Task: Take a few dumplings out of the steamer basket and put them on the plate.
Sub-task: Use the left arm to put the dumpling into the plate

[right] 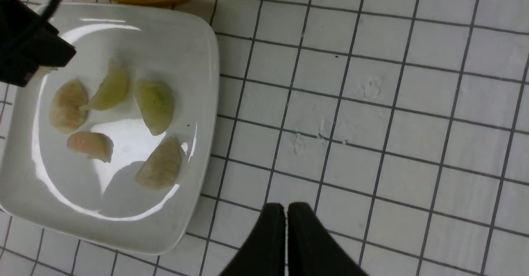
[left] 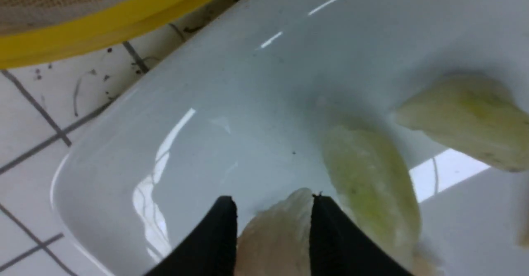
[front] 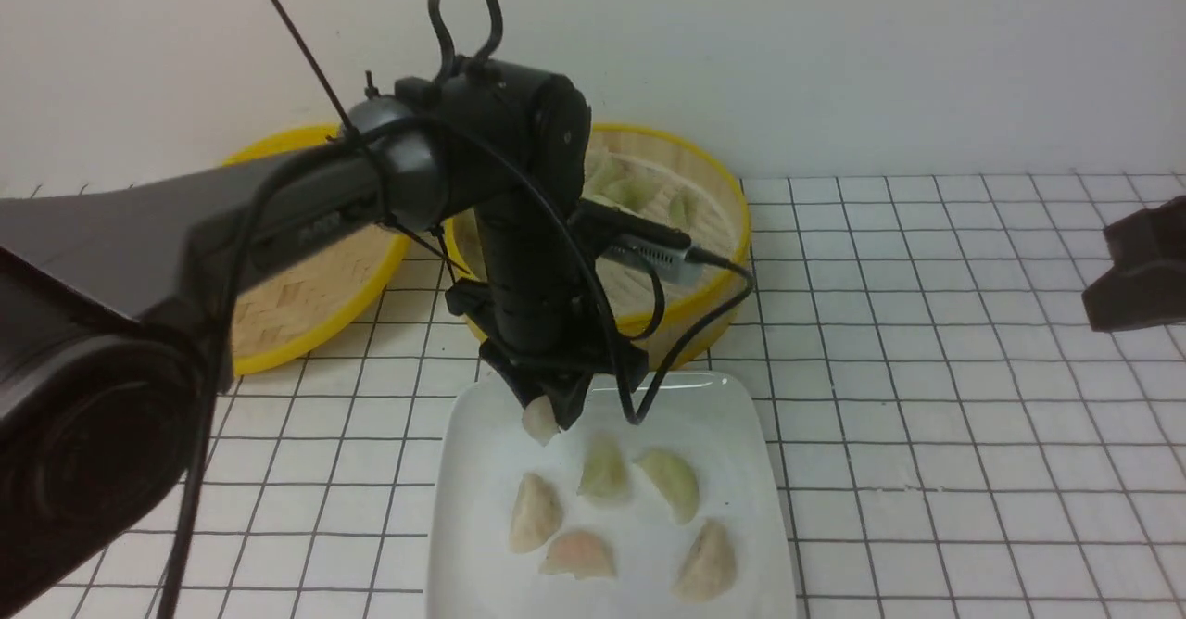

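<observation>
My left gripper (front: 547,415) hangs low over the back left part of the white plate (front: 741,415), partly open around a pale cream dumpling (front: 539,420). The left wrist view shows that dumpling (left: 277,234) between the two black fingers, just above the glaze. Several dumplings lie on the plate, among them a green one (front: 672,482), a pinkish one (front: 579,554) and a beige one (right: 159,166). Behind the plate stands the steamer basket (front: 718,221), with green dumplings (front: 630,188) inside, partly hidden by my left arm. My right gripper (right: 286,210) is shut and empty over bare tiles to the right of the plate.
The woven lid (front: 315,304) with its yellow rim lies left of the basket, behind my left arm. A cable (front: 704,322) loops from the wrist down to the plate's back edge. White gridded tiles (front: 927,415) stretch to the right, and a wall stands behind.
</observation>
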Controlling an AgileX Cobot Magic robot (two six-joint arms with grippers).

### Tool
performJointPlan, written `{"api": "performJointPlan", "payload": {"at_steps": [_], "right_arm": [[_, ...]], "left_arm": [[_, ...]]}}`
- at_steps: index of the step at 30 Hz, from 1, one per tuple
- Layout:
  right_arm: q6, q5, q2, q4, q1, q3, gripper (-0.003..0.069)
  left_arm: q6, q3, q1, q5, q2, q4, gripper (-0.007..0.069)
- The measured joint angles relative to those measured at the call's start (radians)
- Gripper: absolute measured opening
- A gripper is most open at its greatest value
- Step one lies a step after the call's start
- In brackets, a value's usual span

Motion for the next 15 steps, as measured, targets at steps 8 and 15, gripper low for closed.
{"api": "performJointPlan", "payload": {"at_steps": [8, 15], "right_arm": [[-0.078, -0.062, 0.111, 0.079, 0.054, -0.089, 0.0], [-0.051, -0.078, 0.398, -0.009, 0.242, -0.406, 0.0]], "left_arm": [[-0.019, -0.034, 0.0, 0.0, 0.018, 0.024, 0.0424], [-0.069, 0.003, 0.0, -0.003, -0.152, 0.124, 0.0083]]}}
